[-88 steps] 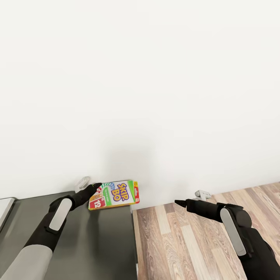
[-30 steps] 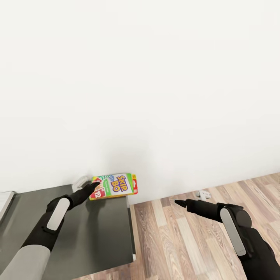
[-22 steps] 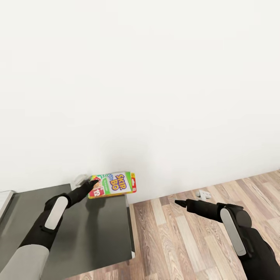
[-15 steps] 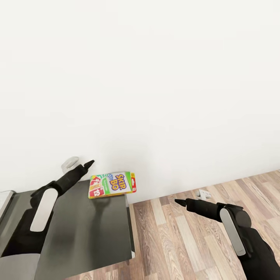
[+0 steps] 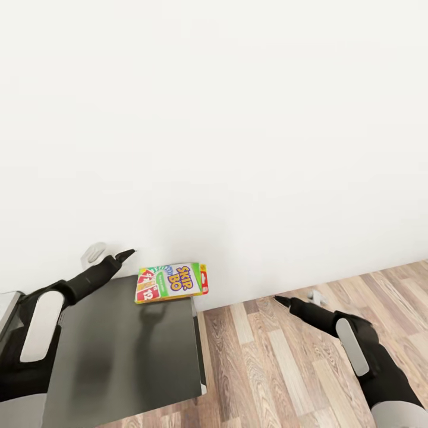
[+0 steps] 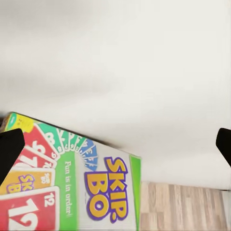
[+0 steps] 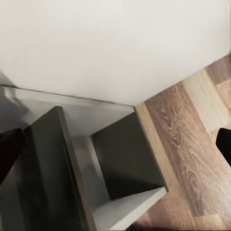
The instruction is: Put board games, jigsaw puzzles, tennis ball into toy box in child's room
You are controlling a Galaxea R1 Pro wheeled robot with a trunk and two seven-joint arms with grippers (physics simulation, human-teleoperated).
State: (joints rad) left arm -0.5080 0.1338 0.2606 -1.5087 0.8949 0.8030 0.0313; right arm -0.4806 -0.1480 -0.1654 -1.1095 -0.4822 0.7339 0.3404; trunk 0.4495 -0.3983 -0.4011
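Left claw (image 5: 128, 254), spread and empty, hangs left-centre in frame, the Skip-Bo box (image 5: 173, 282) lying lengthwise just lower-right on the table (image 5: 119, 356).

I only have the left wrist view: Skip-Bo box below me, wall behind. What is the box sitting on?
Observer: The Skip-Bo box lies at the far right corner of the dark grey cabinet top, against the wall, its right end jutting past the edge.
Operator: Am I touching it?
Observer: No. The left gripper hovers above and left of the box.
Operator: And the other arm?
Observer: The right gripper hangs over the wood floor, right of the cabinet, jaws open and holding nothing.
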